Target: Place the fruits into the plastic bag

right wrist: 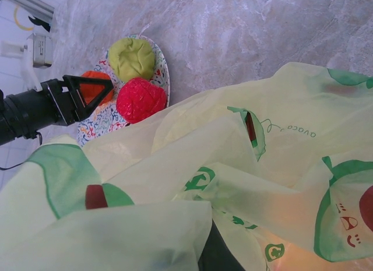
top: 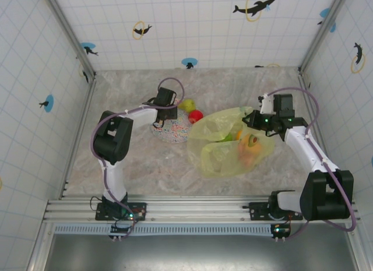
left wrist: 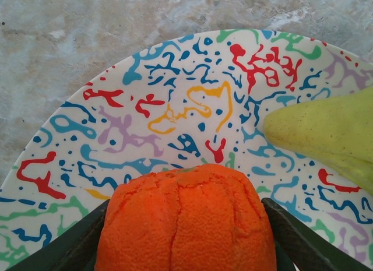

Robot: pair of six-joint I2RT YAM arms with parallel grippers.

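A: What lies on the marbled grey surface point(top: 145, 166)?
B: Mostly the crinkly translucent yellow-green plastic bag point(top: 224, 154) printed with avocados, at centre-right. The right hand point(top: 254, 120) is pinched tight on its far rim. Some orange and green fruits point(top: 247, 144) show through the plastic.
A: And left of it?
B: The round white plate with multicoloured squiggles point(left wrist: 175, 108). It carries a yellow-green fruit point(top: 187, 104), a glossy red fruit point(top: 196, 115) nearest the bag, and a dimpled orange fruit point(left wrist: 186, 236) — the left hand point(left wrist: 186, 206) is part closed, its fingers against both sides of that one, which sits on the plate.
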